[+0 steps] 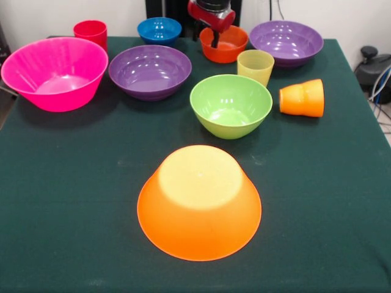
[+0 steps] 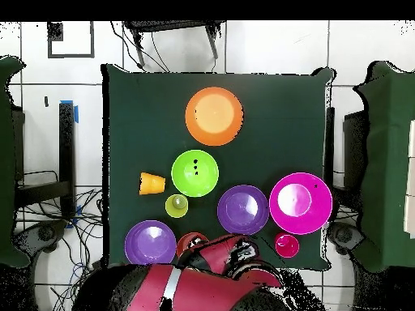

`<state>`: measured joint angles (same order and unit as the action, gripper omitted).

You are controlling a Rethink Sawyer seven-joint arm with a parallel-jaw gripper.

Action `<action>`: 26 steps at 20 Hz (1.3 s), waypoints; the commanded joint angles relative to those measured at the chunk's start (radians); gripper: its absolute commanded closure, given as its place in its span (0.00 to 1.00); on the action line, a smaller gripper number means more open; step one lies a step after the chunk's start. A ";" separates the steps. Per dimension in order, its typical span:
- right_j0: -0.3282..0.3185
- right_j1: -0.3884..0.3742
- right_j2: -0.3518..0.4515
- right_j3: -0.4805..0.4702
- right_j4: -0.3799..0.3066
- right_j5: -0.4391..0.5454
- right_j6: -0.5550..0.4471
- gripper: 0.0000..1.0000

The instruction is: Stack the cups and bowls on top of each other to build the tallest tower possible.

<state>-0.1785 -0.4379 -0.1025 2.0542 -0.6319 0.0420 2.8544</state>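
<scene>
Fingers [image 1: 215, 40] stand fully apart. One dark tip is inside the orange-red bowl [image 1: 227, 46] and the other seems to be outside its rim. The gripper [image 1: 206, 38] is low over that bowl at the table's [image 1: 73, 232] far edge and appears to hold nothing.

Inventory, largest first:
- Pink bowl [image 1: 55, 73]: upright, at one side of the table, empty.
- Orange bowl [image 1: 199, 204]: upside down, alone on the near part of the table, well apart from the rest. Its flat bottom faces up.
- Purple bowl [image 1: 149, 71]: upright, just beside the pink bowl.
- Other purple bowl [image 1: 286, 41]: upright, at the far edge, near the orange-red bowl.
- Green bowl [image 1: 231, 105]: upright, between the far group and the orange bowl.
- Blue bowl [image 1: 159, 29]: upright, at the far edge.
- Yellow cup [image 1: 255, 66]: upright, close in front of the orange-red bowl.
- Orange cup [image 1: 302, 97]: lying on its side.
- Red cup [image 1: 90, 32]: upright, behind the pink bowl.

Finding: nothing is stacked, so the tower is not yet begun. The step in hand appears to be a rim grasp on the orange-red bowl.

Recommendation:
- Set the tips squarely across the rim wall before closing, since the plastic looks glossy and is likely to slip or tilt if pinched near its lip.
- Lift straight up until the bowl clears the yellow cup, then travel.
- The upturned orange bowl looks the soundest base. A small bowl should be centred on it and released only once it sits level.
</scene>
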 commanded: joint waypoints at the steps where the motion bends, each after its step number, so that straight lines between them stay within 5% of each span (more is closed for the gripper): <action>1: -0.008 0.016 0.137 -0.109 0.043 0.070 -0.031 0.00; 5: -0.033 0.015 0.171 -0.095 0.041 0.070 -0.039 0.00; 6: -0.023 0.014 0.163 -0.098 0.025 0.043 -0.036 1.00; 16: 0.014 0.014 0.110 -0.134 0.021 0.051 -0.030 1.00; 26: -0.233 -0.080 0.324 -0.111 -0.045 0.224 -0.254 1.00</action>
<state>-0.2997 -0.4895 0.0144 2.0627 -0.6344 0.1258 2.8542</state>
